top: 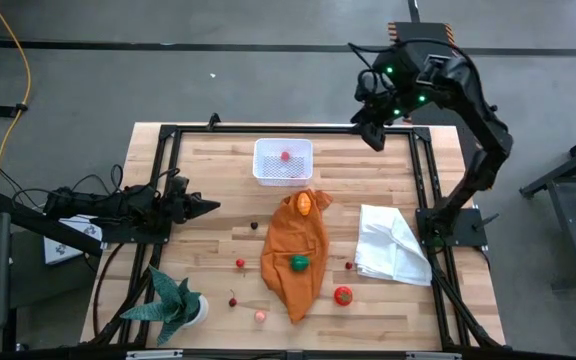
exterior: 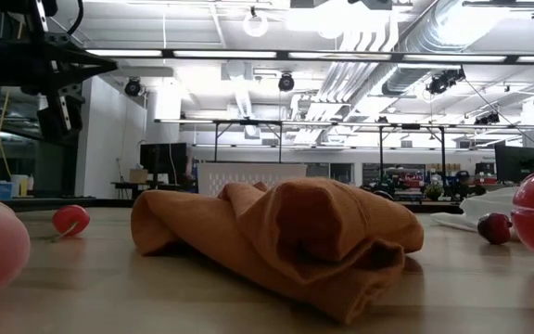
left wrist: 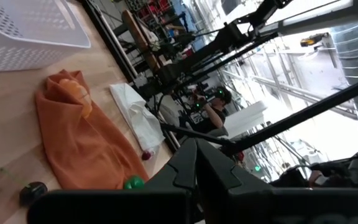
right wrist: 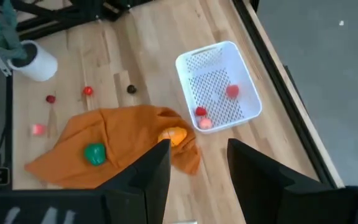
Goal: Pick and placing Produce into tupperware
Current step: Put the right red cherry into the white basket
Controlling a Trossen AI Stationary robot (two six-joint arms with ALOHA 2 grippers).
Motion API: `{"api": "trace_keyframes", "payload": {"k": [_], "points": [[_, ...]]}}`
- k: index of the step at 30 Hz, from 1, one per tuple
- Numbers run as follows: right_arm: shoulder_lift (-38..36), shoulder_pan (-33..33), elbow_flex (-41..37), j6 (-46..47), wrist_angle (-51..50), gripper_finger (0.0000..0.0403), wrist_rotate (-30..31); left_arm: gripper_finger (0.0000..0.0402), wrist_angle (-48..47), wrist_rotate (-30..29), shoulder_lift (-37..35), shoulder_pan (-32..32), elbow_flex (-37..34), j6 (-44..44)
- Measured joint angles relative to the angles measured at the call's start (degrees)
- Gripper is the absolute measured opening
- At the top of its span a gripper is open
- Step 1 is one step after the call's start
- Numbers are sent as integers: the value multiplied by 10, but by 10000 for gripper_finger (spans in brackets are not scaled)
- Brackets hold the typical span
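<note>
Right gripper [top: 372, 132] raised, empty, tupperware [top: 283, 161] holding three produce [right wrist: 232, 91]

Tupperware [top: 283, 160] open from above, nothing over it. Orange cloth [top: 295, 250] bunched mid-bench just beside it; potted plant [top: 176, 303] blocks near-left corner.

Grey floor [top: 268, 80] surrounds the wooden table [top: 218, 200]; white ducts [exterior: 369, 56] and strip lights [exterior: 248, 54] hang overhead.

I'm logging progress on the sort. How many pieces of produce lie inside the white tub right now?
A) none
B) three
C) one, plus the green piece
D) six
B: the right wrist view shows three small pieces, two red and one pink, on the dotted base of the tupperware; the green piece lies on the orange cloth.
</note>
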Motion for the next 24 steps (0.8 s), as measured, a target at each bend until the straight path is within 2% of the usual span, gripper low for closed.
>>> {"api": "trace_keyframes", "payload": {"k": [4, 10, 16, 24], "points": [[-29, 8, -20, 2, 0, 149, -12, 1, 0, 0, 0, 0, 0, 0], [-88, 43, -114, 27, -2, 149, -11, 1, 0, 0, 0, 0, 0, 0], [-160, 88, -263, 64, 32, 149, -9, 1, 0, 0, 0, 0, 0, 0], [-240, 165, -474, 183, 148, 149, -24, 1, 0, 0, 0, 0, 0, 0]]}}
